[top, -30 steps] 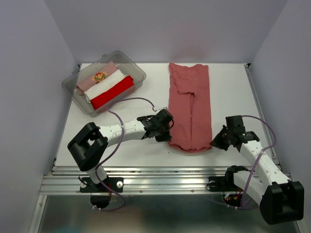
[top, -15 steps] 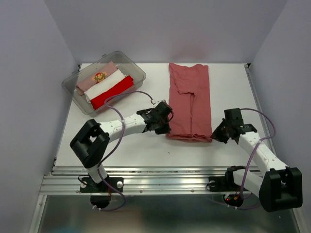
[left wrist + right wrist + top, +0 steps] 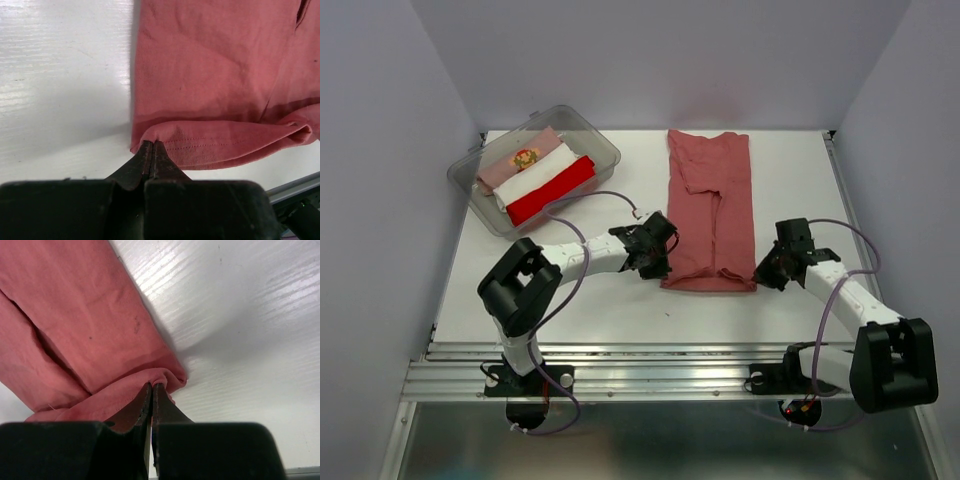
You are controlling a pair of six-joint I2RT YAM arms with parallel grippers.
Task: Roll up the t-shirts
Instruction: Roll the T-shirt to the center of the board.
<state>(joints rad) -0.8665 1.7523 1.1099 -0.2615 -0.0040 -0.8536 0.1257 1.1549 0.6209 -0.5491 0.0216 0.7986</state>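
A muted brick-red t-shirt [image 3: 712, 200] lies folded into a long strip down the middle of the table, its near end turned up and over into a first fold [image 3: 708, 277]. My left gripper [image 3: 663, 262] is shut on the hem's left corner [image 3: 150, 142]. At the right corner [image 3: 167, 380], my right gripper [image 3: 761, 275] is shut on the cloth too. Three folded t-shirts, pale pink [image 3: 518, 160], white [image 3: 535, 179] and bright red [image 3: 552, 192], lie side by side in the tub.
The clear plastic tub [image 3: 603, 150] stands at the back left of the white table [image 3: 610, 300]. A metal rail [image 3: 620, 375] runs along the near edge, and grey walls close the sides and back.
Both grippers have moved away from the near edge with the hem in them, folding the shirt's near end over itself, so the strip now looks shorter.
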